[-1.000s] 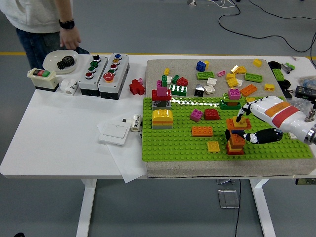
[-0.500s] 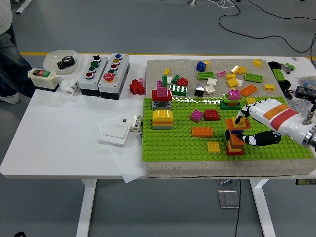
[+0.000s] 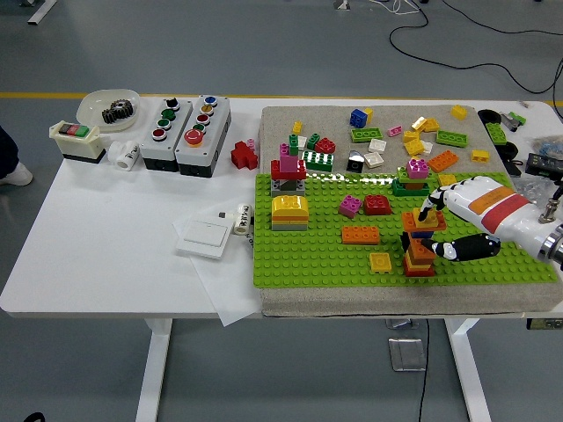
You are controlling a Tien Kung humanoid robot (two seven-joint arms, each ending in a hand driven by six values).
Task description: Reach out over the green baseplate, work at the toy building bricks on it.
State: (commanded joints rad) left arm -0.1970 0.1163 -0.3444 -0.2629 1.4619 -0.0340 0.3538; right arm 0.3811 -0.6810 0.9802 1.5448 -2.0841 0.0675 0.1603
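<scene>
The green baseplate [image 3: 308,255] lies on a grey mat at the table's right. Near its right side stands a small stack of orange and red bricks [image 3: 420,255]. My right hand [image 3: 434,230] reaches in from the right edge and is half open around this stack, index fingertip on the top orange brick and the black thumb against its right side. Also on the plate are a yellow brick [image 3: 289,211], a red and magenta tower [image 3: 287,169], an orange flat brick [image 3: 360,234], a yellow tile [image 3: 381,261] and a red brick [image 3: 377,204]. My left arm is out of view.
Loose bricks [image 3: 396,136] are scattered on the mat behind the plate. Two button boxes [image 3: 185,123], a bowl with a gear [image 3: 110,107] and a white switch plate [image 3: 204,236] lie to the left. A person's shoe [image 3: 13,173] shows at the left edge.
The person at the far left has walked off to the left, almost out of view. My right hand has barely moved, and its thumb has stayed at the stack's right side.
</scene>
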